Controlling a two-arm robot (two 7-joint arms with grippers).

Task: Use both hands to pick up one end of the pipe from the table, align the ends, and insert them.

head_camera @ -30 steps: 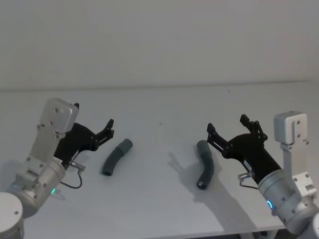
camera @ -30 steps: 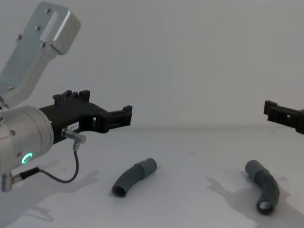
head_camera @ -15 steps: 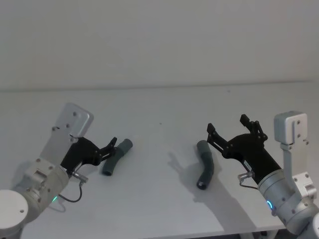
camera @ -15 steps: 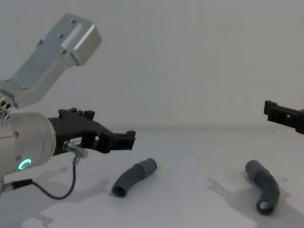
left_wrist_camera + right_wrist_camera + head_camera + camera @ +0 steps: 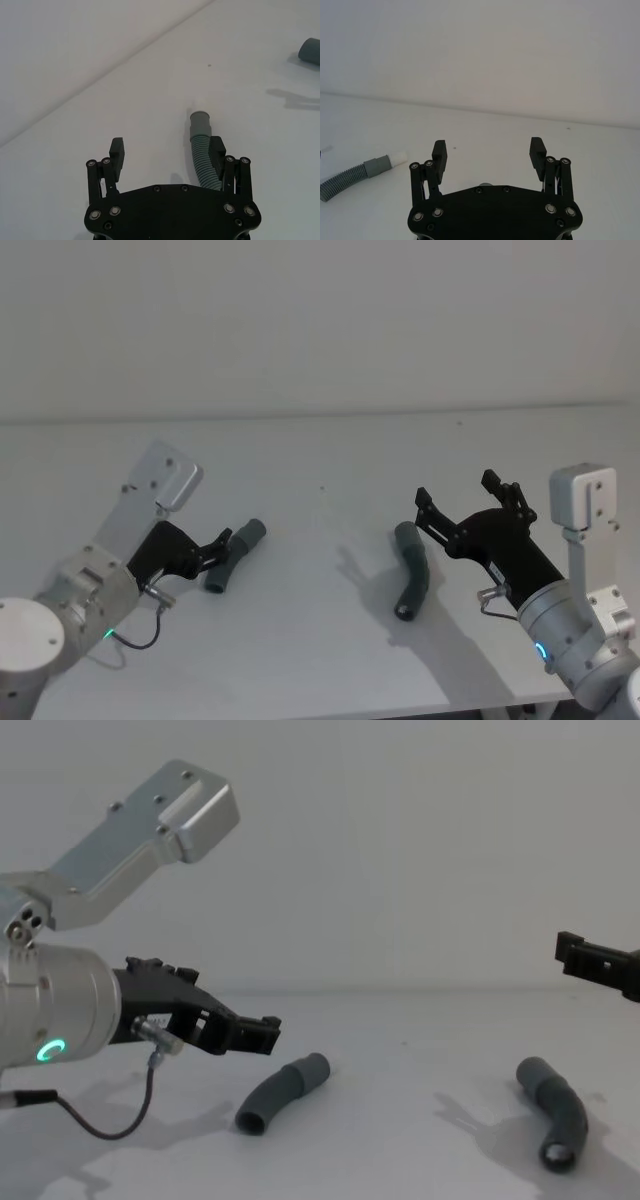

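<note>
The left hose piece (image 5: 234, 555) lies flat on the white desk (image 5: 320, 640), on the robot's left, its bend gentle and one smooth grey cuff (image 5: 200, 121) pointing away from the arm. Over it sits the left gripper (image 5: 218, 548), low above the desk with its jaws spread wide. In the left wrist view the ribbed middle of this piece runs between the jaws, close along the inner face of one finger (image 5: 216, 150) (whether it touches there I cannot tell), while the other finger (image 5: 117, 150) stands well apart from it. From the chest view the left gripper (image 5: 262, 1032) reaches in from the left, just above and behind the left hose piece (image 5: 283, 1093), and a green ring light (image 5: 48, 1050) glows on its silver wrist.

The right hose piece (image 5: 412, 570) lies well apart on the robot's right, also flat on the desk, more sharply bent, with one open end facing the robot. The right wrist view shows a pale patch on the desk beyond the left piece's cuff. The right gripper (image 5: 456, 490) hangs above the desk just beside this piece, jaws spread with nothing between them; the hose lies off to one side of it and is not touched
</note>
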